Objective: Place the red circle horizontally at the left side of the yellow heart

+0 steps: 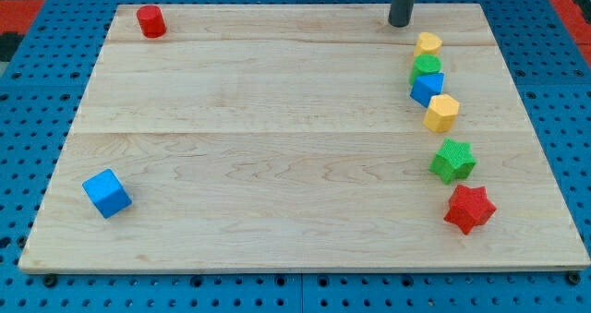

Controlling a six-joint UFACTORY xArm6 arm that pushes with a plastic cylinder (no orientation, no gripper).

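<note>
The red circle [150,21] is a short red cylinder at the board's top left corner. The yellow heart [427,43] lies at the top of a column of blocks near the view's right. My tip [400,22] is at the view's top, just up and left of the yellow heart, with a small gap between them. The tip is far to the right of the red circle.
Below the yellow heart lie a green block [426,66], a blue block [427,89], a yellow hexagon [441,113], a green star [452,160] and a red star [469,209]. A blue cube [106,193] sits at the lower left. The wooden board [277,147] rests on a blue pegboard.
</note>
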